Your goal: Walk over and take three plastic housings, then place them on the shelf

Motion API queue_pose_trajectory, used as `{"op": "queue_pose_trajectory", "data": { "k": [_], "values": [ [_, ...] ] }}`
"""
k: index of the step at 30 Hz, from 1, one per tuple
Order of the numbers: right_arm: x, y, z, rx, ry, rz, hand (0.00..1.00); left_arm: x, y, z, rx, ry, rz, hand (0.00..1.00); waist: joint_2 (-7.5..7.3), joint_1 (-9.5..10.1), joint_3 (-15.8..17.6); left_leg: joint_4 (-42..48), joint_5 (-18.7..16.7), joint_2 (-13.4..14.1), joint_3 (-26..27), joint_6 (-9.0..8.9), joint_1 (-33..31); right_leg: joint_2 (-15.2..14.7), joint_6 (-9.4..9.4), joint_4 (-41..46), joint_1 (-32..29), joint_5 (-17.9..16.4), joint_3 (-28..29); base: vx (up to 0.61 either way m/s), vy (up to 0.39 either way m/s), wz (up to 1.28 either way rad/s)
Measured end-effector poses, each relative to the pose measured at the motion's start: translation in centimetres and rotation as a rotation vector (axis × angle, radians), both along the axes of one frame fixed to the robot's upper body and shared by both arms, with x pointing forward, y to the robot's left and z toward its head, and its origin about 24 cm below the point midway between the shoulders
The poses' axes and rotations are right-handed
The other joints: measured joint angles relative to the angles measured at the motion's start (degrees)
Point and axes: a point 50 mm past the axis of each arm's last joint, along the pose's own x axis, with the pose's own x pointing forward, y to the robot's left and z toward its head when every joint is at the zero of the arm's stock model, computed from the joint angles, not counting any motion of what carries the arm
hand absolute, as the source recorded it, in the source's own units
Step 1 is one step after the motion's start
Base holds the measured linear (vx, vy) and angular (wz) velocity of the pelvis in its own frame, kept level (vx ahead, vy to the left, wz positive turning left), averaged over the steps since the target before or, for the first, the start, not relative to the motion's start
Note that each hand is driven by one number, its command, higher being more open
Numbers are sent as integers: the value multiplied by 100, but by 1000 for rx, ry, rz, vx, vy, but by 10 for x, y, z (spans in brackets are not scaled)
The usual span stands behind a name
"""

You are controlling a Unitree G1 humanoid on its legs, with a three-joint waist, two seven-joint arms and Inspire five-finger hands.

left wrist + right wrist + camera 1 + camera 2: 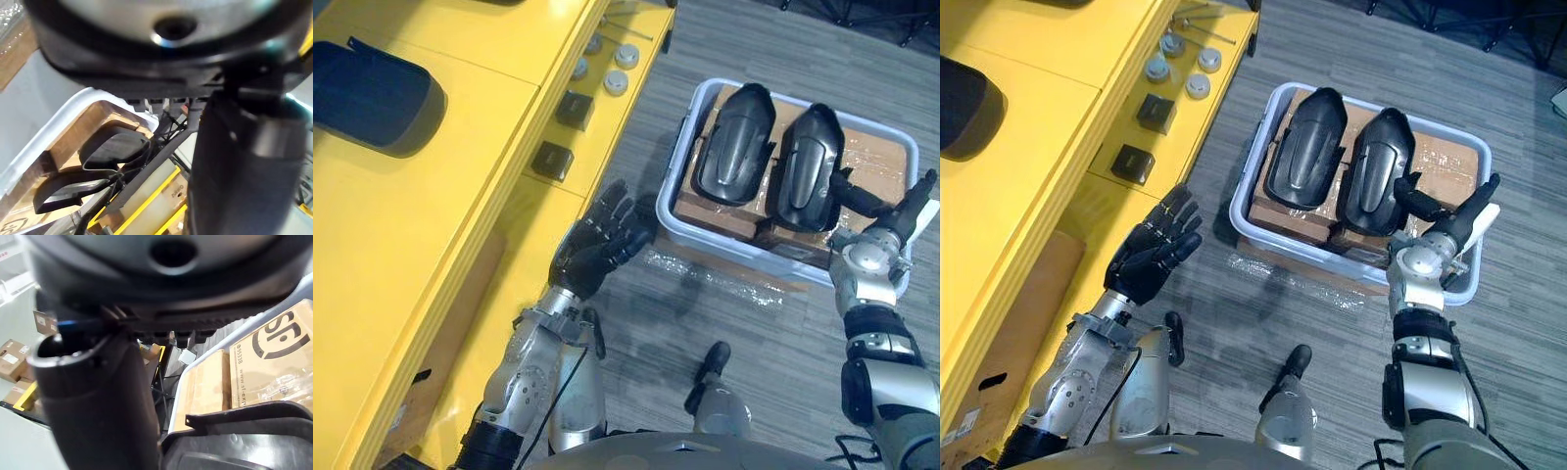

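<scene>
Two black plastic housings [734, 142] [811, 166] lie side by side on cardboard boxes [876, 157] inside a pale bin [671, 220] on the floor. A third dark housing [372, 93] rests on top of the yellow shelf [460, 186] at the left. My left hand [602, 240] is open, fingers spread, just left of the bin's near left corner and touching nothing. My right hand [886, 211] is open at the bin's right front, its thumb reaching toward the right housing's edge and its fingers pointing past the rim. The right wrist view has that housing [244, 431] close under the hand.
On a lower ledge of the yellow shelf sit two small black boxes [575, 108] [551, 160] and several round grey caps [616, 81]. Crumpled clear plastic wrap [720, 279] lies on the grey floor in front of the bin.
</scene>
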Motion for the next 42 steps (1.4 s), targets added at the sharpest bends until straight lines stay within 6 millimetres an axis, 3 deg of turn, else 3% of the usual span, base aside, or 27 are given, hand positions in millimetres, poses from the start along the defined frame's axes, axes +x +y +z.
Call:
{"op": "queue_pose_trajectory", "data": {
  "k": [10,14,15,21,26,30,35,41,42],
  "values": [
    [4,-46,29,67,117,-116,100,18,5,-7,17,20,54,100,258,291,483,194,35,-61,-262,65,-518,-14,-10,184,-341,13,-154,-65,32,8],
    [7,-48,34,114,139,-118,100,17,9,-18,27,71,90,100,333,331,537,241,39,-54,-278,74,-630,-15,-10,234,-449,13,-149,-67,19,0],
    [5,-51,34,121,163,-117,0,17,10,-20,4,88,95,100,378,361,562,243,41,-43,-282,79,-662,-17,-12,291,-501,11,-148,-66,13,-1],
    [-10,-77,47,163,213,-123,0,17,7,-21,-6,93,92,100,432,436,597,184,54,-43,-287,83,-697,-18,-45,332,-549,-15,-159,-68,-3,1],
    [-26,-94,49,202,242,-156,0,17,3,-25,-25,116,79,100,444,426,602,-62,282,-33,-312,30,-673,-9,-173,505,-703,-122,-174,-38,-43,2],
    [-28,-90,32,310,272,-159,0,14,-6,-28,-21,135,53,100,467,418,613,-220,381,31,-356,-29,-479,6,-246,815,-706,-351,-169,-35,-59,0],
    [-17,-77,25,425,199,-118,0,14,-5,-28,-21,134,59,100,471,403,614,-455,517,72,-333,-103,-282,28,-298,943,-695,-484,-155,-71,-43,-3],
    [-17,-73,18,451,221,-125,0,3,0,-32,-12,149,62,100,461,388,620,-784,700,55,-306,-145,74,51,-320,892,-468,-495,-165,-28,-18,2],
    [-19,-74,15,439,234,-138,0,0,0,-25,-18,122,51,100,455,385,623,-902,754,51,-305,-171,220,61,-327,883,-357,-501,-180,2,-20,5]
  ]
}}
